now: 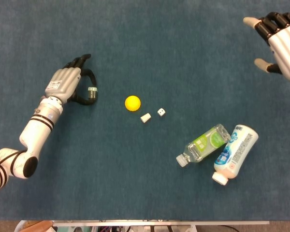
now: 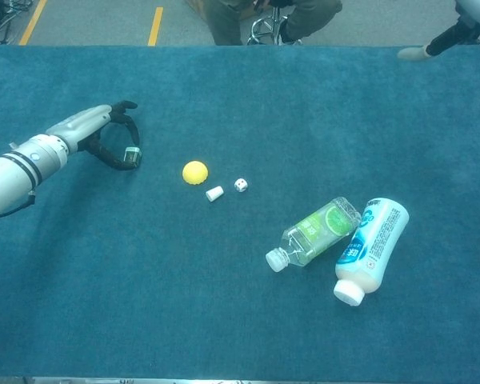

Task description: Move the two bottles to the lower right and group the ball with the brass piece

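The small brass piece (image 1: 92, 93) lies on the blue cloth at the left; my left hand (image 1: 67, 83) is curled around it, and its dark fingers (image 1: 88, 77) and thumb pinch it. In the chest view the brass piece (image 2: 131, 155) sits at the tips of the left hand (image 2: 92, 128). The yellow ball (image 1: 132, 103) rests a short way to its right. A clear green-label bottle (image 1: 205, 143) and a white blue-label bottle (image 1: 235, 152) lie side by side, touching, at the lower right. My right hand (image 1: 280, 36) hovers far off at the top right, fingers spread and holding nothing.
A small white cap (image 1: 145, 118) and a white die (image 1: 161, 112) lie just right of the ball. The table's near edge (image 1: 159, 222) runs along the bottom. A seated person (image 2: 264, 16) is beyond the far edge.
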You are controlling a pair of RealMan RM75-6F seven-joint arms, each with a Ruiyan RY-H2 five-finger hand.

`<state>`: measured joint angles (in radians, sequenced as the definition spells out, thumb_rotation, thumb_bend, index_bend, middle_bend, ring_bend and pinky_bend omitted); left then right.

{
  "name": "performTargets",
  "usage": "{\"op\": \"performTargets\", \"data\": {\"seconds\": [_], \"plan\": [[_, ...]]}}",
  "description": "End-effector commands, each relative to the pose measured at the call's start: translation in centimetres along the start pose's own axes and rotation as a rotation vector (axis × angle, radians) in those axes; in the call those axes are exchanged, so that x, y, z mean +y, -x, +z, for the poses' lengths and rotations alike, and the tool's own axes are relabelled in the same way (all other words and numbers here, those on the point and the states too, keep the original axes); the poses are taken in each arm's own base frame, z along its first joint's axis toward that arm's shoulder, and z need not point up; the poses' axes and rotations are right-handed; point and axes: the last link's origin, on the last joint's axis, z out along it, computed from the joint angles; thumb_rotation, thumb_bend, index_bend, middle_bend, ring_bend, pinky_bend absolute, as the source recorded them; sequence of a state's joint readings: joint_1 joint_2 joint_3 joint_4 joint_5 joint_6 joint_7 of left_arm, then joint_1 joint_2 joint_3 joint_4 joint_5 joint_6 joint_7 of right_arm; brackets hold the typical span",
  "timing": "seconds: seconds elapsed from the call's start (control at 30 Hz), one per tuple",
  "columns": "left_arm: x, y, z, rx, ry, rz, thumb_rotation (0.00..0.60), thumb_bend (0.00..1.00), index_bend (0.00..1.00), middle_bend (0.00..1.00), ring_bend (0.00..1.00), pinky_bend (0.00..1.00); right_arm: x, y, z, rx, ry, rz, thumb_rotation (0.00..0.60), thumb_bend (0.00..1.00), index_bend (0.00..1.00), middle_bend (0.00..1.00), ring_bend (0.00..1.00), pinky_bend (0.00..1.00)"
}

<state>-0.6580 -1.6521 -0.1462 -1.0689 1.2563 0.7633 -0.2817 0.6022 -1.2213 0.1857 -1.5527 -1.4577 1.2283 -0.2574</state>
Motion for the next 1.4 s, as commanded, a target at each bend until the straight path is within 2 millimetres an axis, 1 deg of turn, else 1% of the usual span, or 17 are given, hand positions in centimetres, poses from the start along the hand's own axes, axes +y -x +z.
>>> {"op": "performTargets", "data": {"seconds": [0.03, 0.37, 0.63, 0.97, 1.17, 1.4], "plan": [[0.0, 0.0, 0.0, -0.002, -0.002, 0.002, 0.600, 0.16, 0.47, 0.00, 0.00, 0.11, 0.0, 0.0, 0.0, -0.001, 0.000, -0.001, 0.600, 0.00, 0.25, 0.43, 0.32, 0.40], [-0.5, -0.1, 0.0, -0.001, -0.015, 0.001, 0.600, 0.16, 0.48, 0.00, 0.00, 0.11, 0.0, 0.1, 0.0, -0.005, 0.001, 0.001, 0.600, 0.00, 0.25, 0.43, 0.32, 0.40], [-0.5, 0.0, -0.1, 0.002, -0.011, -0.006, 0.600, 0.16, 0.52, 0.00, 0.00, 0.11, 0.0, 0.2, 0.1, -0.006, 0.000, 0.003, 0.600, 0.00, 0.25, 0.43, 0.32, 0.40], [-0.5, 0.3, -0.1, -0.001, -0.006, -0.018, 0.600, 0.16, 0.55, 0.00, 0.00, 0.11, 0.2, 0.3, -0.1, -0.008, 0.007, 0.004, 0.600, 0.00, 0.25, 0.43, 0.32, 0.40], [0.4, 0.2, -0.6, -0.002, 0.029, -0.022, 0.600, 0.16, 0.56, 0.00, 0.00, 0.11, 0.4, 0.3, -0.1, 0.000, 0.015, 0.008, 0.600, 0.00, 0.25, 0.43, 0.32, 0.40], [2.6, 0.6, -1.4, -0.023, 0.096, -0.027, 0.600, 0.16, 0.56, 0.00, 0.00, 0.11, 0.6, -0.2, -0.1, 0.024, 0.025, 0.011, 0.600, 0.00, 0.25, 0.43, 0.32, 0.40]]}}
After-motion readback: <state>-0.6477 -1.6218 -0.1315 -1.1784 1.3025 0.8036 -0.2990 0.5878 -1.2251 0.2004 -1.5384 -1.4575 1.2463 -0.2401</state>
